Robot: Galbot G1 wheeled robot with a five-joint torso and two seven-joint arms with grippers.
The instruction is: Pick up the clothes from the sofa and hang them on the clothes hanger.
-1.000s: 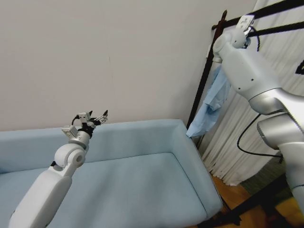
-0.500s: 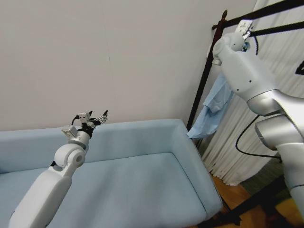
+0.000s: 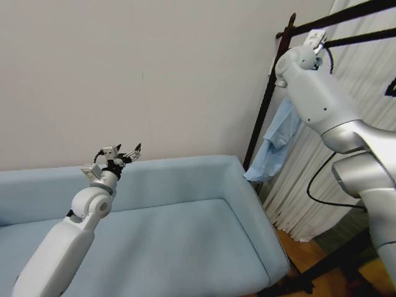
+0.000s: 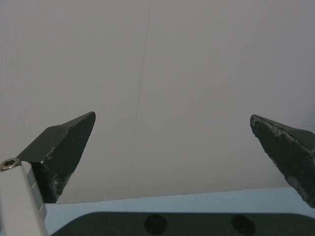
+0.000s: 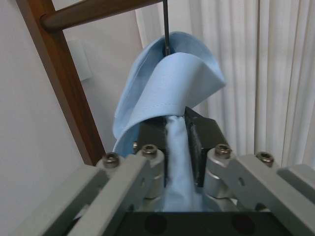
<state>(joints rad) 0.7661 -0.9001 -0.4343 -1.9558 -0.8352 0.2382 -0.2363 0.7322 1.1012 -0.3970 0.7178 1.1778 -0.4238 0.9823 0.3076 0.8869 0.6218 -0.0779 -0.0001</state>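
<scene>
A light blue shirt (image 3: pixel 274 145) hangs beside the dark wooden clothes rack (image 3: pixel 265 105), right of the sofa (image 3: pixel 185 247). My right gripper (image 3: pixel 317 38) is raised to the rack's top bar. In the right wrist view the right gripper (image 5: pixel 176 133) is shut on a fold of the shirt (image 5: pixel 167 81) just below its collar. A thin hanger hook (image 5: pixel 166 24) rises out of the collar toward the rack's bar (image 5: pixel 98 10). My left gripper (image 3: pixel 128 154) hovers over the sofa's backrest. In the left wrist view its fingers (image 4: pixel 61 150) stand wide apart and hold nothing.
White curtains (image 3: pixel 309 185) hang behind the rack, and a dark cable (image 3: pixel 318 179) loops from my right arm. The rack's wooden post (image 5: pixel 64 83) stands close beside the held shirt. A plain wall (image 3: pixel 154 74) backs the sofa, and wooden floor (image 3: pixel 309 260) shows at the right.
My right arm has shifted slightly at the rack's bar, and the hanging shirt has swung a little with it. The left arm has not moved.
</scene>
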